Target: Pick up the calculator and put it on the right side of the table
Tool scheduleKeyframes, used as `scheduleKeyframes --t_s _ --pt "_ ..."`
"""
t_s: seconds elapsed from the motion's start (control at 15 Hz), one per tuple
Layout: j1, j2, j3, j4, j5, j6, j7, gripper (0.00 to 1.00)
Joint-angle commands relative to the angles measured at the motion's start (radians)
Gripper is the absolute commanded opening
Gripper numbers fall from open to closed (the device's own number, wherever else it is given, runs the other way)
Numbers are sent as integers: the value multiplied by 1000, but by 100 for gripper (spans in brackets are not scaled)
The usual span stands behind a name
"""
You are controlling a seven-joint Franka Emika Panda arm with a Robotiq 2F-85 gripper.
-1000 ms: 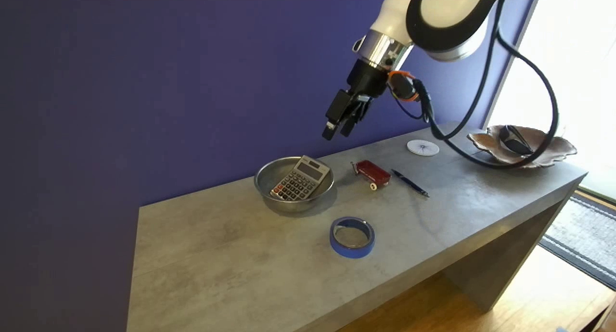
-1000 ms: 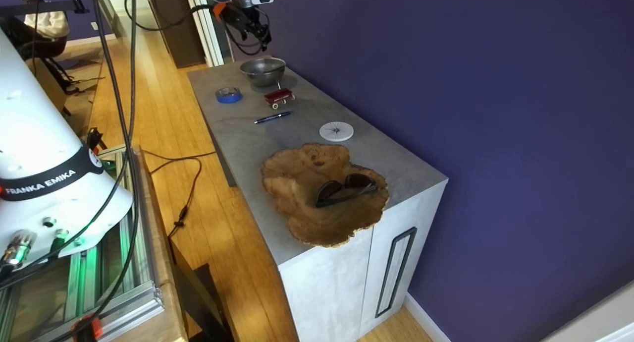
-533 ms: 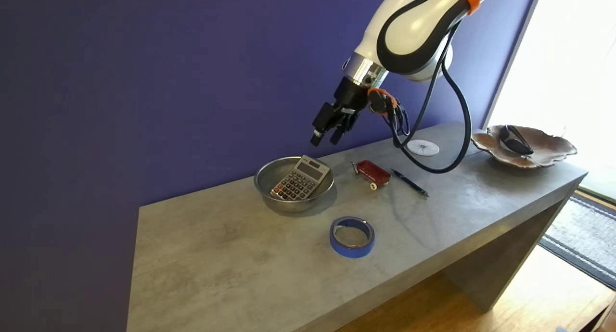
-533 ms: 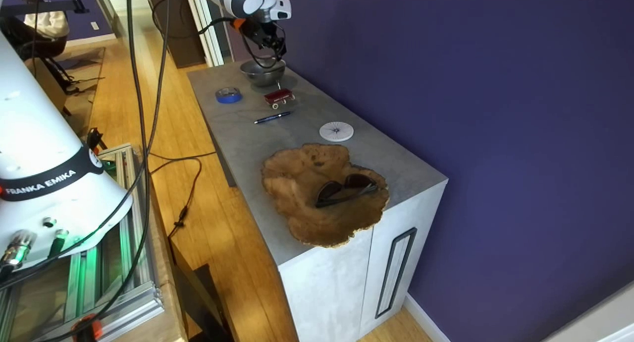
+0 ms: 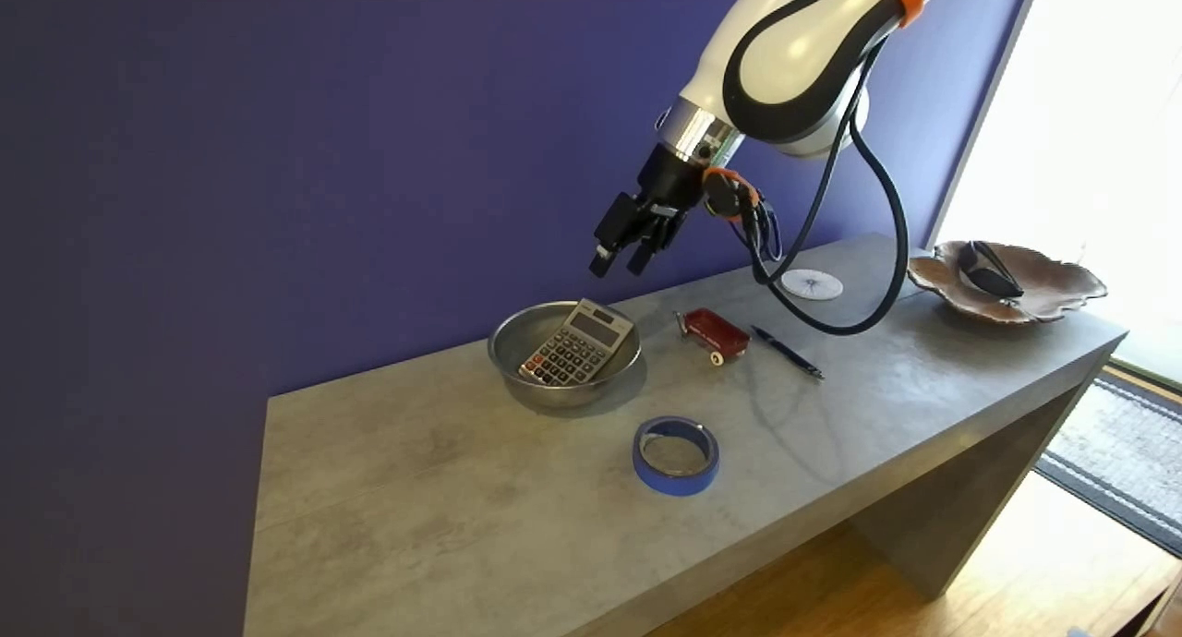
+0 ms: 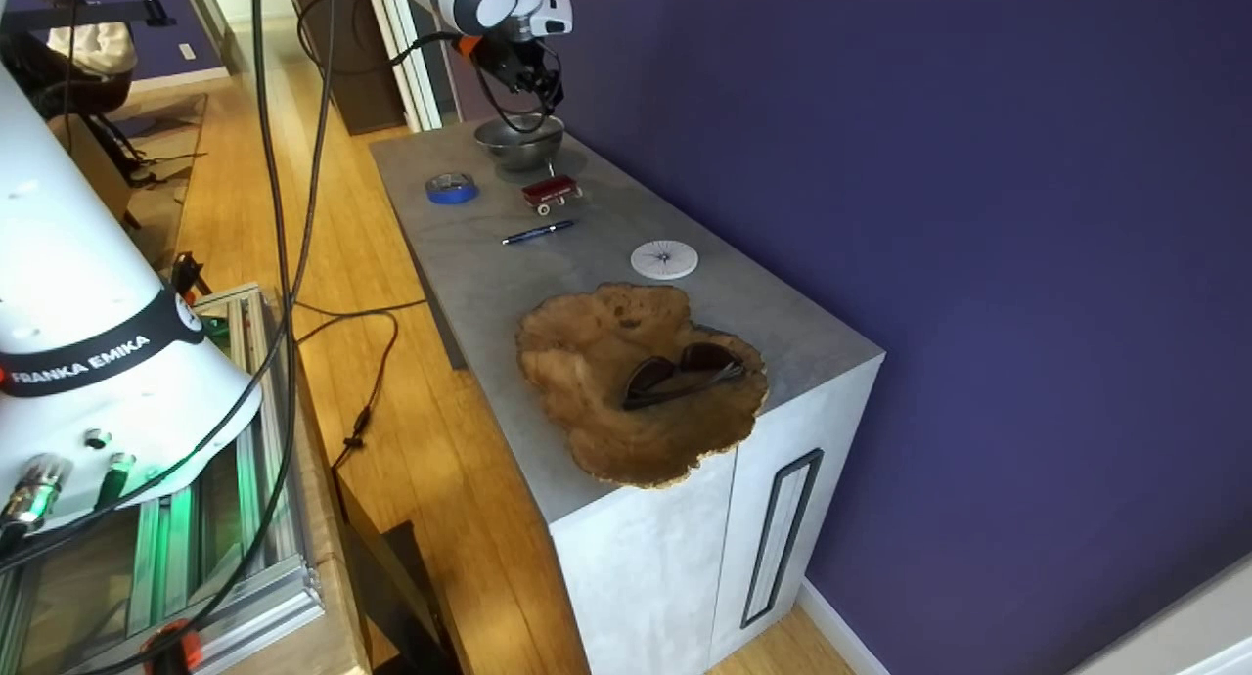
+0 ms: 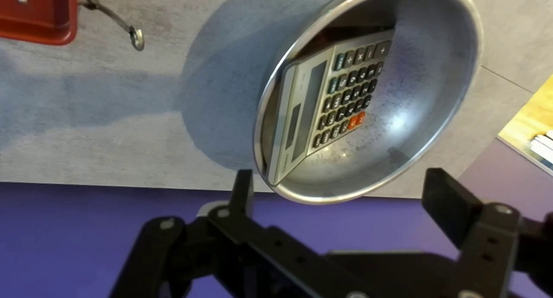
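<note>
Inside bowl (image 7: 425,80): calculator (image 7: 325,106), tilted | wrist view: wagon (image 7: 36,17) cut off | fingers (image 7: 451,208) spread wide, empty

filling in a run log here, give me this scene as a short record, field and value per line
target: calculator, tilted inside the metal bowl, display end raised
surface: grey table
jaws: open, raised above the table, holding nothing
beside bowl: red toy wagon, not touching it
also on table: roll of blue tape, pen, white round disc
far from bowl: wooden dish holding sunglasses
task status: calculator not yet picked up
</note>
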Motion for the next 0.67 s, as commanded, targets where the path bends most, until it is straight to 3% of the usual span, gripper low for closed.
scheduleKeyframes --t_s 0.0,0.6 --pt "-14 69 22 71 -26 23 -47 100" --pt "-20 235 58 265 -44 -34 -123 100"
